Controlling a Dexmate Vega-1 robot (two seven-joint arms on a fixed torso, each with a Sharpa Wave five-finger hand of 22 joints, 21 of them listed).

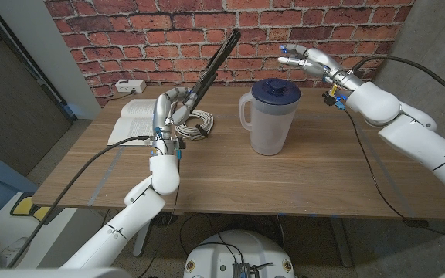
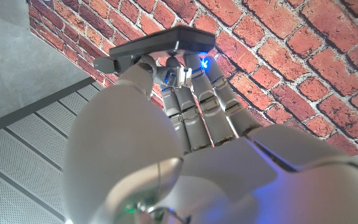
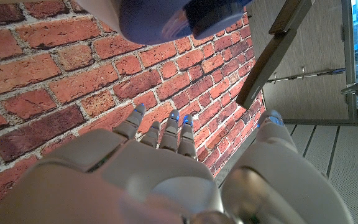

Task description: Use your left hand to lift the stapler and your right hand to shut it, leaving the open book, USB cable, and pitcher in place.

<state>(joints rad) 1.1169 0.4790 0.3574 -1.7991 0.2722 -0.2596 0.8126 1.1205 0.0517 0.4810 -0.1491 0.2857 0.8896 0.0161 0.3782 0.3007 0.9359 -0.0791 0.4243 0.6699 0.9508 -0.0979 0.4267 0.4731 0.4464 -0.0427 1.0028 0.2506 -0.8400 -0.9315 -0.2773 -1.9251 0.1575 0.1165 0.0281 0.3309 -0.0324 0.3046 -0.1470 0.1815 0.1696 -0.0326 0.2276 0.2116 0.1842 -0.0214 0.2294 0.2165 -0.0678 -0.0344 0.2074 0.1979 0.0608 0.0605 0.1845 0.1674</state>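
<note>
Head view: my left hand (image 1: 170, 112) grips the stapler (image 1: 211, 68), raised open above the USB cable (image 1: 197, 123) beside the open book (image 1: 134, 120); my right hand (image 1: 309, 60) hovers spread and empty, just right of the pitcher (image 1: 271, 116). Left wrist view: my fingers (image 2: 191, 112) curl around the stapler (image 2: 160, 45). Right wrist view: fingertips (image 3: 166, 127) apart, holding nothing.

Black stapler (image 1: 213, 68) raised, tilted, apparently open.

I note a black stapler (image 1: 215, 66) in my silver-grey left hand (image 1: 168, 112), blue light at its fingertips. Pitcher (image 1: 269, 116): clear body, dark blue lid. Book (image 1: 134, 122): white pages with grey print. USB cable (image 1: 195, 123): pale coil. Table (image 1: 284, 181): brown wood grain. Wall (image 1: 168, 31): red brick, pale mortar. My right hand (image 1: 307, 60): silver-grey.
</note>
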